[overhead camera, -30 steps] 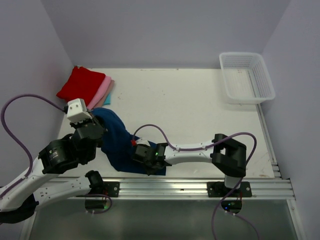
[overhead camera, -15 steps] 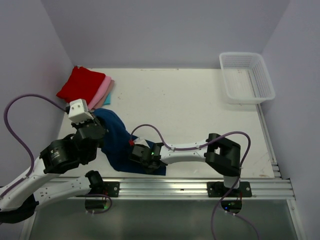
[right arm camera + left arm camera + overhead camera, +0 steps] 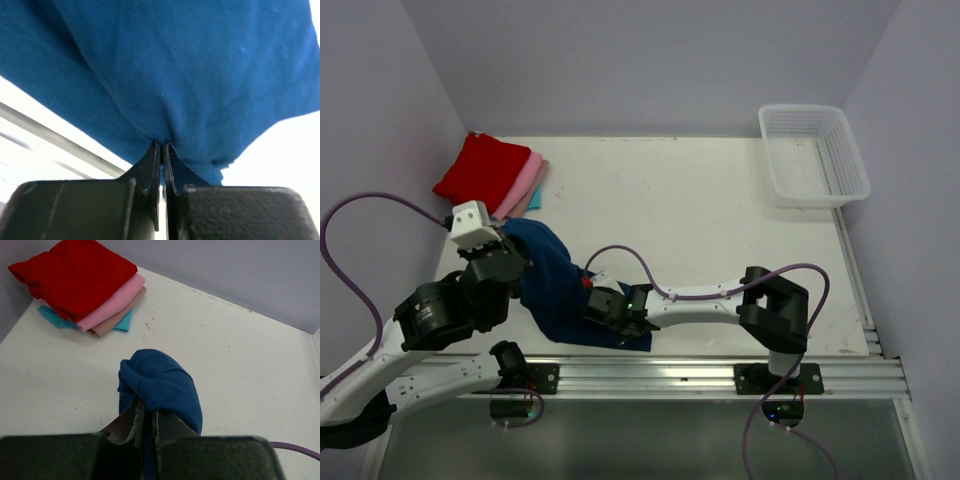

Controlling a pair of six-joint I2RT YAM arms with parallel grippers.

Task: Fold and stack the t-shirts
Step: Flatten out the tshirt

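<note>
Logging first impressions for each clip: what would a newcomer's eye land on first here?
The crumpled navy t-shirt at the near left of the table, pinched by both the left gripper and the right gripper. Then the red-topped folded stack in the far left corner.

My left gripper [image 3: 145, 416] angles toward 1 o'clock, my right gripper [image 3: 162, 150] stretches toward 9 o'clock, both pinched tight on the navy t-shirt [image 3: 167, 385].
</note>
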